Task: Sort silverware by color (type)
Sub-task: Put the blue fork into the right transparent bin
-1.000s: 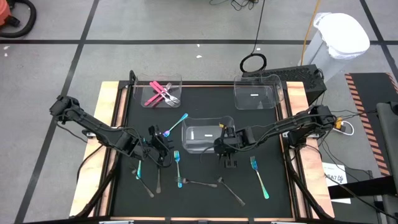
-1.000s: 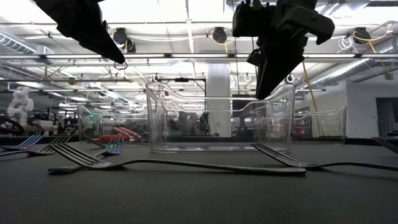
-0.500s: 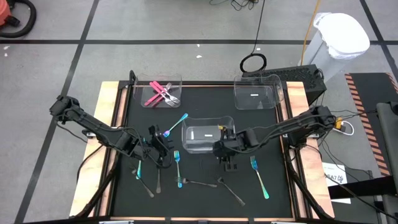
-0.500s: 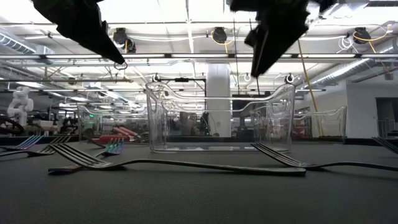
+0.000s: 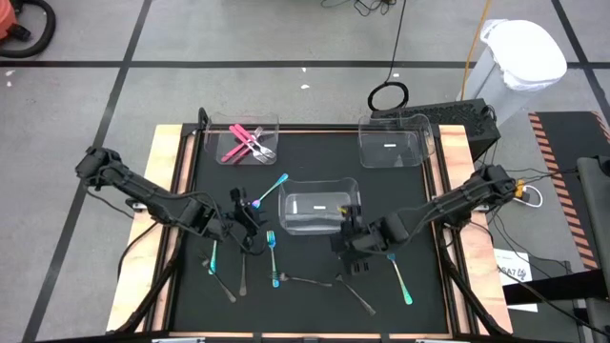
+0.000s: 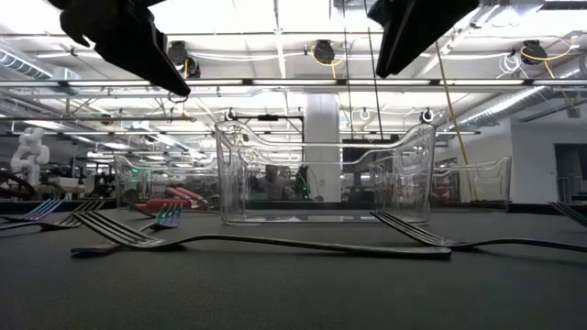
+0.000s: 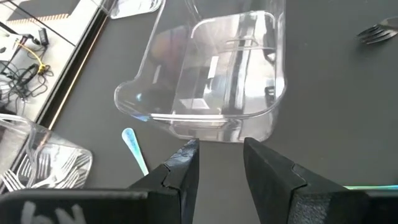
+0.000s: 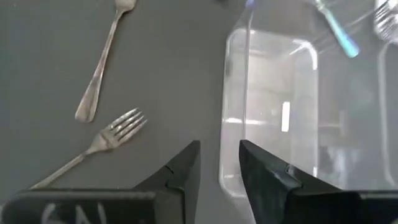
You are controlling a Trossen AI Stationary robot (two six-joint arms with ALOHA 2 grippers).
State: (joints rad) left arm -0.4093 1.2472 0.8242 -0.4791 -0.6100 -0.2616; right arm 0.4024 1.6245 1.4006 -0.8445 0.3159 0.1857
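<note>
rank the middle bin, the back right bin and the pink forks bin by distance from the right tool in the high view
From the right tool:
1. Middle bin, just behind it.
2. Back right bin, farther back on the right.
3. Pink forks bin, back left corner.

l gripper (image 7: pixel 219 163) part open, empty | clear bin (image 7: pixel 217 74) ahead | poss. teal handle (image 7: pixel 135 149) nr it

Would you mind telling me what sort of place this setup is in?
Probably a robotics lab or workshop hall: exposed ceiling pipes, a small white humanoid robot in the background, and a black-topped table on bare tiled floor.
</note>
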